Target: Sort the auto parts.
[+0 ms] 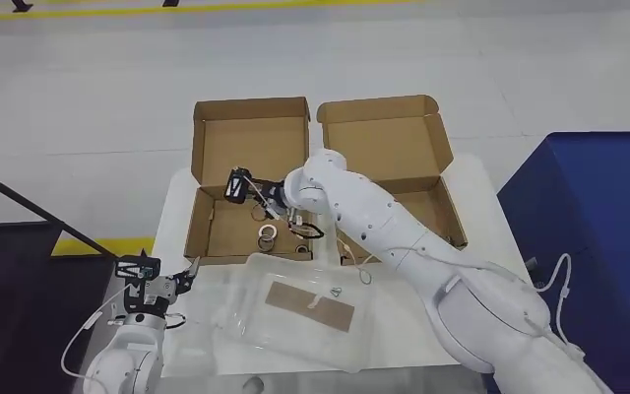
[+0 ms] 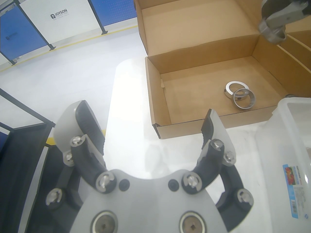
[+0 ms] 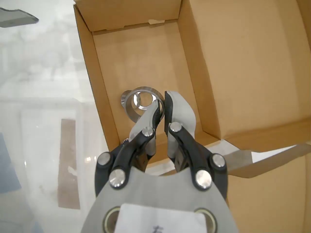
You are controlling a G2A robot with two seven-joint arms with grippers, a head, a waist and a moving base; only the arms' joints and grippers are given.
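Note:
Two metal rings (image 2: pixel 239 93) lie overlapping on the floor of the left cardboard box (image 2: pixel 194 78), near its front wall; they also show in the top view (image 1: pixel 266 234) and below my right fingertips (image 3: pixel 142 103). My right gripper (image 3: pixel 162 103) hangs over this box (image 1: pixel 221 222), shut on a thin metal ring (image 2: pixel 272 35) that it holds edge-on. In the top view that gripper (image 1: pixel 239 185) sits above the box's back half. My left gripper (image 2: pixel 148 124) is open and empty over the bare table, left of the box's front corner (image 1: pixel 162 274).
A second open cardboard box (image 1: pixel 389 138) stands to the right of the first. A clear plastic container (image 1: pixel 295 315) with a brown card (image 1: pixel 310 300) in it lies on the table in front of both boxes. Its rim (image 2: pixel 279 146) is beside my left gripper.

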